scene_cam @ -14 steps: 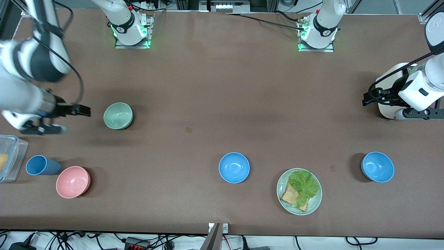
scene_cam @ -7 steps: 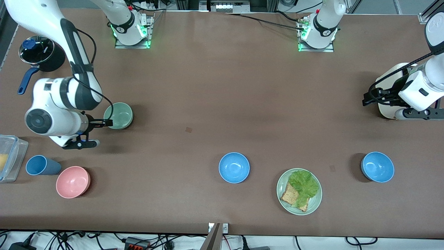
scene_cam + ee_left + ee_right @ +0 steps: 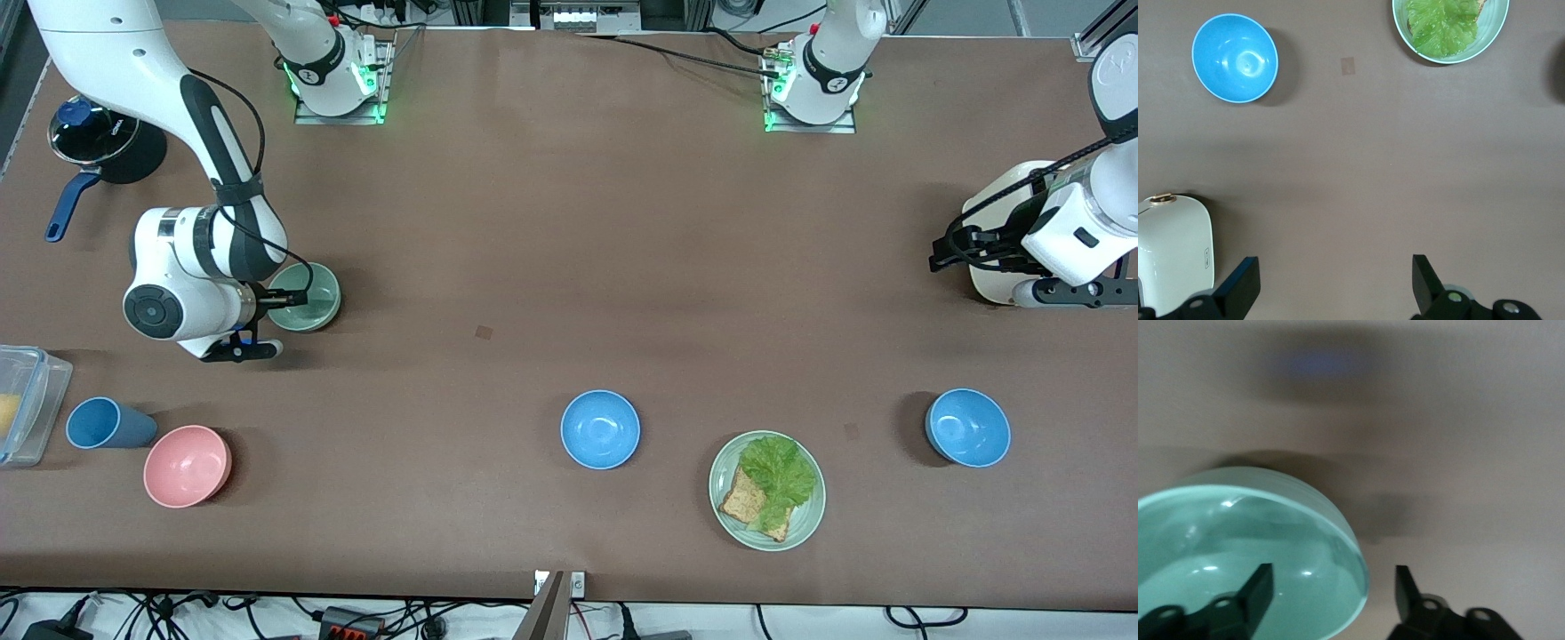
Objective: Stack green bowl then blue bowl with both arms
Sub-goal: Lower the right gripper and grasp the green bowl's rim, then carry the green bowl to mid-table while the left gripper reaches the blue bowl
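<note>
Front view showed, from the right arm's end of the table onward: one clear plastic container (image 3: 27, 400) at the table edge, one dark pot (image 3: 105, 133) with a blue handle near the robots' side, one tall blue cup (image 3: 102, 424) standing beside one pink bowl (image 3: 187, 465), and one green bowl (image 3: 307, 298) resting on the table, farther from the front camera than the cup and pink bowl. The right gripper (image 3: 286, 300) sat at that bowl's rim; in the right wrist view its fingers (image 3: 1257, 587) were spread apart, one over the bowl's (image 3: 1238, 553) inside and one outside the rim, not yet closed on it.

Two blue bowls stood nearer the front camera: the first blue bowl (image 3: 600, 429) mid-table, the second blue bowl (image 3: 968, 428) toward the left arm's end. Between them lay one green plate (image 3: 766, 491) carrying lettuce and toast. One white toaster (image 3: 1000, 236) stood at the left arm's end, where the left gripper (image 3: 1331, 283) waited above the table with its fingers wide apart and holding nothing.
</note>
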Motion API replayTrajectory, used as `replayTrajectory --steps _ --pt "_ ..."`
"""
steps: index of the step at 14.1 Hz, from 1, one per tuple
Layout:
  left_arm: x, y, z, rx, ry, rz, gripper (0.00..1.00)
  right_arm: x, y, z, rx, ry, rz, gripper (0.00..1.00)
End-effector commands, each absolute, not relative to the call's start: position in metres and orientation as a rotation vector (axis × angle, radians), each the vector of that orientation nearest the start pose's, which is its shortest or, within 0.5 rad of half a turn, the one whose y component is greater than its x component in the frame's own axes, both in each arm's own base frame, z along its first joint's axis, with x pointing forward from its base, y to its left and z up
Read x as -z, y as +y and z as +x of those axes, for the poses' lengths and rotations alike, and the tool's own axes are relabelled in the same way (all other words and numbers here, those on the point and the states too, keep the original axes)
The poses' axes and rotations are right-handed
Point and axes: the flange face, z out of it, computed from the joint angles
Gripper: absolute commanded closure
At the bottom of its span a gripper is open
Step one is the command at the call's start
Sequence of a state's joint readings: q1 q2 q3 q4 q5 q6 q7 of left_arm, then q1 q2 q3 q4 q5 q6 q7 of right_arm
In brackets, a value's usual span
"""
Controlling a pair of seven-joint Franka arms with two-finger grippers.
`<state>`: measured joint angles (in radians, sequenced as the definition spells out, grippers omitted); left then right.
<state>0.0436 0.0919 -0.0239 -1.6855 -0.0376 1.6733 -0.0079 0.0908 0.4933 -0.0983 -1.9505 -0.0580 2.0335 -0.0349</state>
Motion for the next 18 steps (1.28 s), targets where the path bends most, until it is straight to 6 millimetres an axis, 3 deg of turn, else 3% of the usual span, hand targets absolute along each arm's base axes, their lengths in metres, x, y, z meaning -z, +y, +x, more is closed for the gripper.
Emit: replayTrajectory --steps 1,2,5,8,9,10,11,12,14,15,16,18 --pt "-0.524 0.012 0.582 -0.189 -0.057 -3.163 0.0 -0.199 -0.018 0.567 -0.662 -0.091 -3.159 0.94" --pt "-0.522 0.016 0.582 -0.194 -0.059 -3.165 0.0 -0.199 -0.018 0.568 -0.659 -0.1 -3.157 1.0" --pt "-0.52 0.016 0.583 -0.199 -0.057 -3.165 0.0 -0.202 -0.007 0.57 -0.643 -0.115 -3.134 1.0" --pt "-0.509 0.016 0.587 -0.225 -0.048 -3.163 0.0 -0.215 0.053 0.578 -0.578 -0.174 -3.07 1.0" --pt "-0.506 0.016 0.589 -0.223 -0.044 -3.157 0.0 -0.223 0.084 0.582 -0.555 -0.235 -3.042 1.0" --pt "-0.488 0.019 0.596 -0.261 -0.052 -3.157 0.0 -0.232 0.123 0.582 -0.529 -0.296 -3.03 1.0" --pt "-0.481 0.02 0.61 -0.261 -0.051 -3.153 0.0 -0.239 0.151 0.583 -0.51 -0.282 -3.036 1.0" --pt "-0.469 0.027 0.63 -0.263 -0.065 -3.154 0.0 -0.246 0.192 0.579 -0.487 -0.284 -3.044 1.0" --pt "-0.426 0.086 0.658 -0.314 -0.115 -3.17 0.0 -0.251 0.268 0.571 -0.462 -0.239 -3.042 1.0" --pt "-0.412 0.107 0.671 -0.308 -0.054 -3.186 0.0 -0.251 0.303 0.565 -0.461 -0.21 -3.029 1.0" --pt "-0.394 0.117 0.682 -0.32 0.016 -3.193 0.0 -0.251 0.341 0.557 -0.463 -0.174 -3.015 1.0" --pt "-0.365 0.146 0.697 -0.244 0.039 -3.197 0.0 -0.245 0.396 0.533 -0.479 -0.11 -3.015 1.0"
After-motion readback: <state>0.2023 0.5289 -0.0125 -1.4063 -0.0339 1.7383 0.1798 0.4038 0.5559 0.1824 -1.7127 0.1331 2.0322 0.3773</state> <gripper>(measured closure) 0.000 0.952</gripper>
